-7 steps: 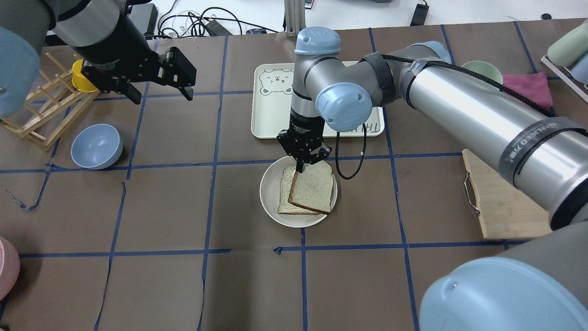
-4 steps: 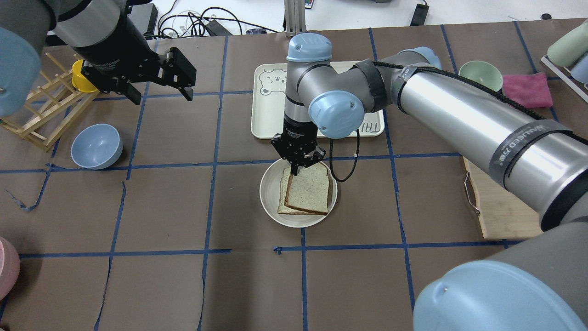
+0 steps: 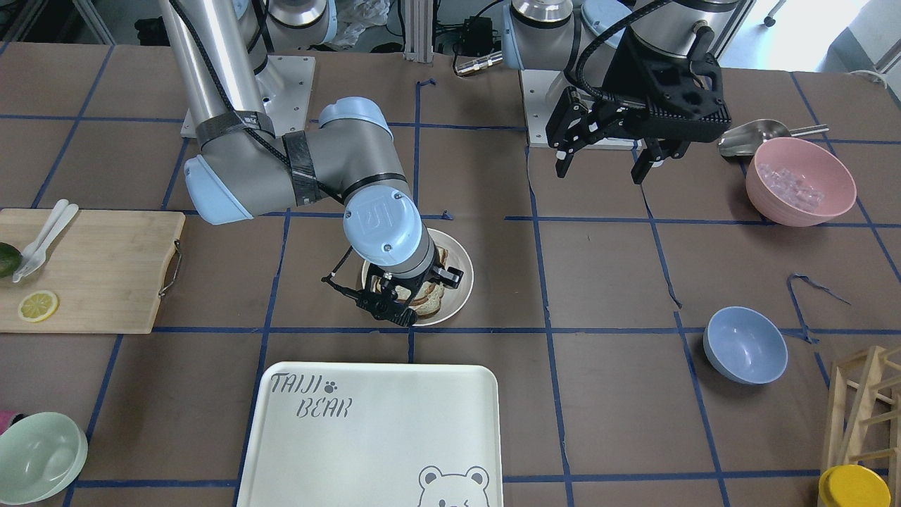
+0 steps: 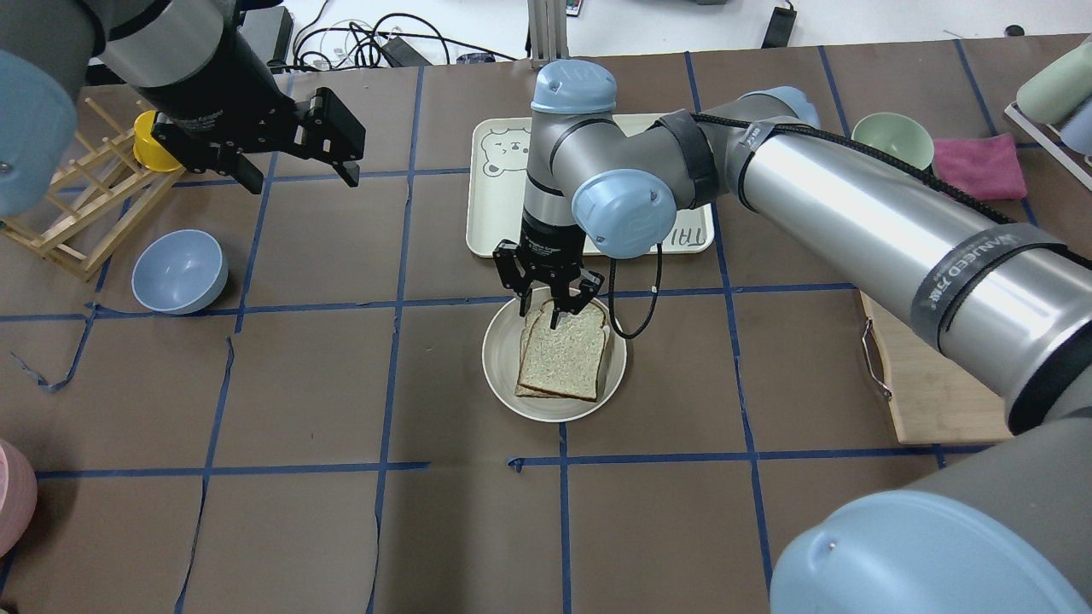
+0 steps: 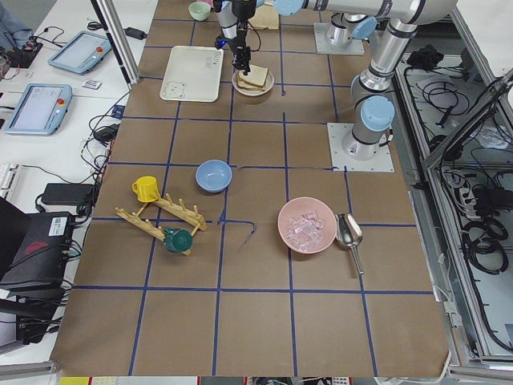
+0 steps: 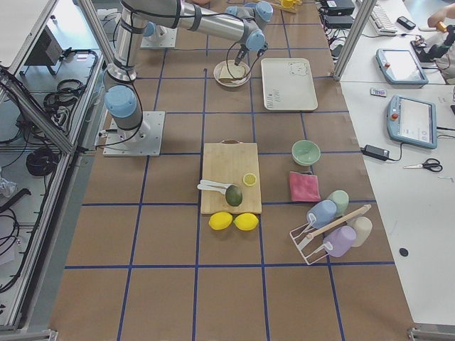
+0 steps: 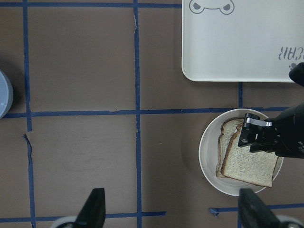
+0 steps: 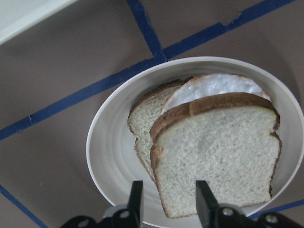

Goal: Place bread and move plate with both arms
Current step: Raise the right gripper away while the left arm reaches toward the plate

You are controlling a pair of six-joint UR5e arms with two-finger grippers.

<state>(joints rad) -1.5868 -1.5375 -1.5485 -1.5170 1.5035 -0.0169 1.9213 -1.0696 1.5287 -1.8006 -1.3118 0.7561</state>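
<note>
On the brown taped table, the bread lies on the plate over a second slice, with the right gripper parted above one edge of the bread and the left gripper spread wide, empty.

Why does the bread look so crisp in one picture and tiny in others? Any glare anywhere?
Right wrist-mounted view: close up, bread fairly sharp, the fingertips at the bottom edge soft. Exterior left view: far off, plate tiny. Overhead view: bright glare streak along the right arm.
</note>
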